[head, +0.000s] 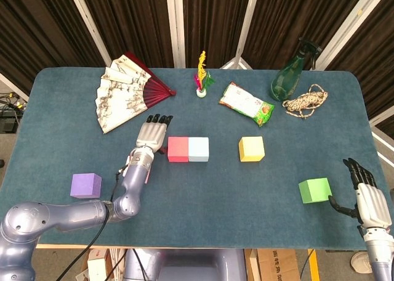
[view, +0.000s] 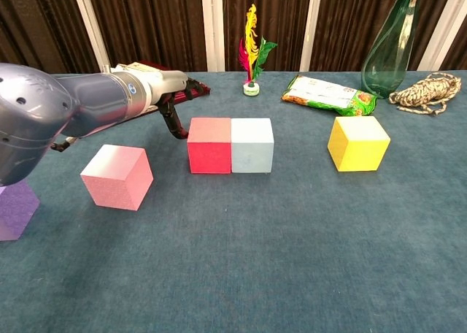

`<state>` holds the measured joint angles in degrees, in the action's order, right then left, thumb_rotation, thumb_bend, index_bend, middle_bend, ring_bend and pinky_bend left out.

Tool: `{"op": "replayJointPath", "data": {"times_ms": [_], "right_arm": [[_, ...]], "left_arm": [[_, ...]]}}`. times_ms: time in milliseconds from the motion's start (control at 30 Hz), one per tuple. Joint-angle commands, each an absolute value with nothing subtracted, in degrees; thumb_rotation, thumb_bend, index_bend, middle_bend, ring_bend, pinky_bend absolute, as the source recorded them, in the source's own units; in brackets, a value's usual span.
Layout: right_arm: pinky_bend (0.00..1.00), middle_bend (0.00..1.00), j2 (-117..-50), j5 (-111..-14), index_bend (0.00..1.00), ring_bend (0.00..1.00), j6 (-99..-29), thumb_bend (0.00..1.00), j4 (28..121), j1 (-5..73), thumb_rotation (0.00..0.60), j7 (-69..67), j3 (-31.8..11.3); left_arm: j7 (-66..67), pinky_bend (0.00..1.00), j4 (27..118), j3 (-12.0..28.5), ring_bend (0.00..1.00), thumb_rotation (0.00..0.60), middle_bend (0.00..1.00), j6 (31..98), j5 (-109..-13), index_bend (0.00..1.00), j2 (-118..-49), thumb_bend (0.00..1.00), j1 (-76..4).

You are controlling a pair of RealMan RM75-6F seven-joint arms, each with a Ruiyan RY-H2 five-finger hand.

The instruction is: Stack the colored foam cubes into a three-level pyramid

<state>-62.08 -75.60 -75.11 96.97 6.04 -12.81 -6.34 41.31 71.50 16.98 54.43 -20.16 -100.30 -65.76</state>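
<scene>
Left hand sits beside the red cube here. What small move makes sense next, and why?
Probably draw the left hand back toward the pink cube to grasp it: red cube and light blue cube already touch as a base, and the hand holds nothing.
</scene>
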Motion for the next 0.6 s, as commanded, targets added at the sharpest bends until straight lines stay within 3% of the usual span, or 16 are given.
{"op": "replayJointPath", "data": {"times_ms": [33,600], "right_arm": [[0.00,0.00,-62.1,-75.6,0.00,0.00,-75.1,0.32,97.0,6.0,0.600,-12.8,-6.3],[0.00,0.00,-62.1,-75.7,0.00,0.00,-75.3,0.32,97.0,5.9,0.600,-12.6,-6.2]], "left_arm": [[41.0,0.03,71.2,17.3,0.00,0.600,0.09,54.4,-20.5,0.00,-100.5,0.38,-65.8],[41.9,0.03,72.4,16.5,0.00,0.600,0.09,54.5,-19.7,0.00,-99.6,0.38,-64.3]]}}
